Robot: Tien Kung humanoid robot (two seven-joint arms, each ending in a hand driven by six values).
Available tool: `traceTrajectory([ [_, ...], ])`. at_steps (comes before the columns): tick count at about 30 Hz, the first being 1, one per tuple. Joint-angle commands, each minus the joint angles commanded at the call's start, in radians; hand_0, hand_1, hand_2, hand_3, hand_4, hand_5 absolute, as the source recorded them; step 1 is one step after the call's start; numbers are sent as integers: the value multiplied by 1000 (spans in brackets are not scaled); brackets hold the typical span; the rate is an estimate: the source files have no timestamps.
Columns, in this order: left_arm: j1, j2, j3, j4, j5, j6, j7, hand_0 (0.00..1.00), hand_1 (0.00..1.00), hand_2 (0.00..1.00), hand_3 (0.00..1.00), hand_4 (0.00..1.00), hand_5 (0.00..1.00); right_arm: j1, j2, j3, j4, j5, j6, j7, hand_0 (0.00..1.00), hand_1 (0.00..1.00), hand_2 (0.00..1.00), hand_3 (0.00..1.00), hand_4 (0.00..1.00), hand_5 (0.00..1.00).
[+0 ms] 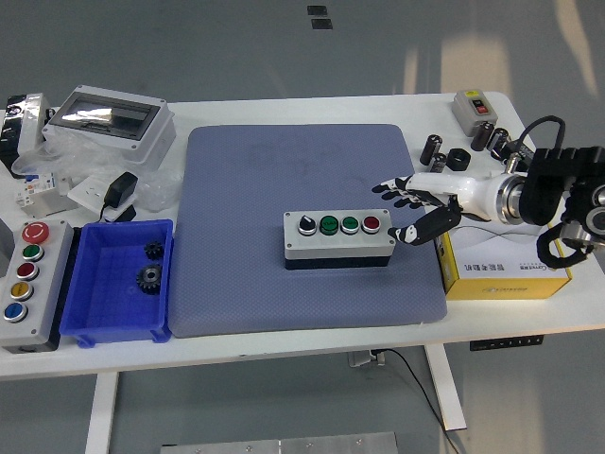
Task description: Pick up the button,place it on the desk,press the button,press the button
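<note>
Judging from how things lie, the main risk is a bad press: the right hand point(416, 200) hangs off the right end of the button box point(339, 237), apart from it, and coming back in from the side with several fingertips leading could hit the red button point(371, 224) and the green one point(350, 224) beside it together, or shove the whole box along the soft blue mat point(302, 170) instead of pushing a cap down. The box is loose on the mat — nothing pins it — so a slanted push would likely slide or tip it. A wide swing could also knock the yellow carton point(506, 270) lying just under the forearm. The fingers point(389, 189) are spread and relaxed, pointing left toward the box, with the thumb hanging lower near the box's right end; they hold nothing and touch nothing. The box sits flat near the mat's middle, its four caps in a row — black, green, green, red. No left arm shows.
</note>
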Motion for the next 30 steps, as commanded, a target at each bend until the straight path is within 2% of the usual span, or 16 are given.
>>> traceTrajectory([
  [1, 0, 1, 0, 0, 0, 0, 0, 634, 570, 536, 583, 573, 63, 19, 2, -17, -6, 21, 3, -14, 29, 141, 319, 928, 282, 138],
  [6, 1, 2, -3, 0, 3, -3, 2, 634, 570, 536, 583, 573, 63, 85, 17, -66, -43, 97, -1, -50, 29, 141, 319, 928, 282, 138],
  [7, 1, 3, -3, -1, 3, -3, 3, 634, 568, 537, 583, 563, 44, 90, 23, -69, -52, 101, -4, -52, 30, 124, 248, 875, 253, 70],
  [9, 0, 3, -5, -1, 4, -4, 3, 634, 568, 537, 583, 563, 44, 98, 36, -78, -70, 104, -10, -55, 30, 124, 248, 875, 253, 70],
  [18, -2, 3, -5, -1, 6, -6, 4, 633, 563, 535, 582, 539, 12, 109, 88, -129, -114, 104, -28, -55, 34, 113, 219, 860, 249, 39],
  [24, -1, 4, -5, -1, 6, -8, 4, 633, 562, 533, 581, 538, 9, 103, 102, -147, -133, 99, -40, -50, 35, 108, 204, 857, 251, 24],
  [30, -2, 4, -8, -1, 8, -11, 0, 633, 561, 531, 579, 533, 9, 99, 116, -162, -180, 96, -52, -41, 36, 106, 199, 855, 248, 9],
])
